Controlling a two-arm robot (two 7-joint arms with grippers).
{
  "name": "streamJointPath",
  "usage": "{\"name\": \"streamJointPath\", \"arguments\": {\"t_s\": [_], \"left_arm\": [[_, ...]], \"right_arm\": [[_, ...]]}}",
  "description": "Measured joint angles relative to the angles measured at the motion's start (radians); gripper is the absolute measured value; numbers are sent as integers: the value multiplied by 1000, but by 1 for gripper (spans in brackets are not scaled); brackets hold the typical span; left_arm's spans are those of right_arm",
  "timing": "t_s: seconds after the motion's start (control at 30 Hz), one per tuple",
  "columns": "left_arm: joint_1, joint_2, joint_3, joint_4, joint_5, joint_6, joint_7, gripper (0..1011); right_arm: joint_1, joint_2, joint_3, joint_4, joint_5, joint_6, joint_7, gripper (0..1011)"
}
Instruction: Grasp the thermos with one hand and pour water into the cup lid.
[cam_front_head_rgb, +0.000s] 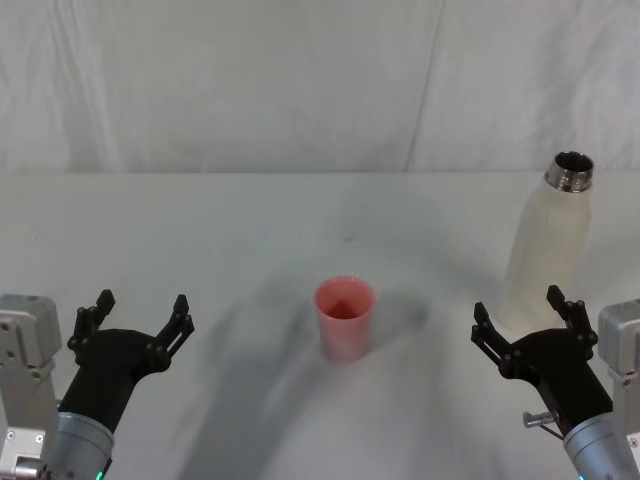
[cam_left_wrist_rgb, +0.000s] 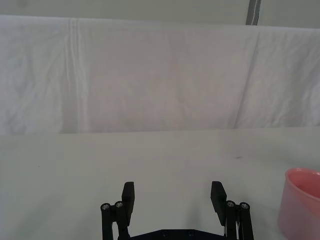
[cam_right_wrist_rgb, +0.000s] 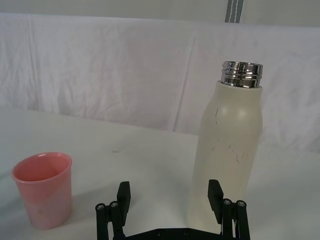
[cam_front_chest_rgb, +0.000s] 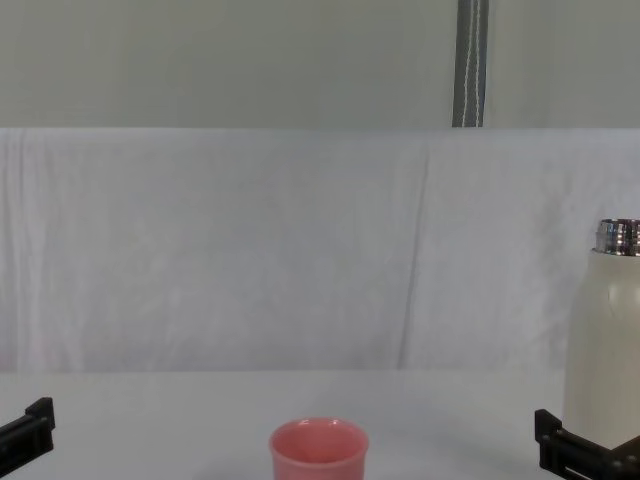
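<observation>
I read the thermos (cam_right_wrist_rgb: 227, 150) body as matt cream-white, smooth coating with small dark scuffs (fine scratches mid-body); its threaded neck is shiny bare steel, mirror-like. The cup lid (cam_right_wrist_rgb: 44, 187) looks like smooth pink plastic, slightly mottled, low sheen. My right end effector (cam_right_wrist_rgb: 170, 200) and left end effector (cam_left_wrist_rgb: 174, 200) look matt black, hard plastic or metal, I can't tell which, with small bright screw heads at the joints. The counter (cam_front_head_rgb: 250, 230) is smooth matt white. The backdrop (cam_front_chest_rgb: 250, 250) is white cloth, creased.
</observation>
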Motion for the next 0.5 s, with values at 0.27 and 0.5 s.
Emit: {"name": "streamJointPath", "arguments": {"t_s": [0.27, 0.5], "left_arm": [[0, 0, 0, 0, 0, 0, 0, 1001], [0, 0, 0, 0, 0, 0, 0, 1001]], "right_arm": [[1, -24, 30, 6, 39, 23, 24, 1001], [19, -50, 63, 29, 62, 38, 48, 1001]]}}
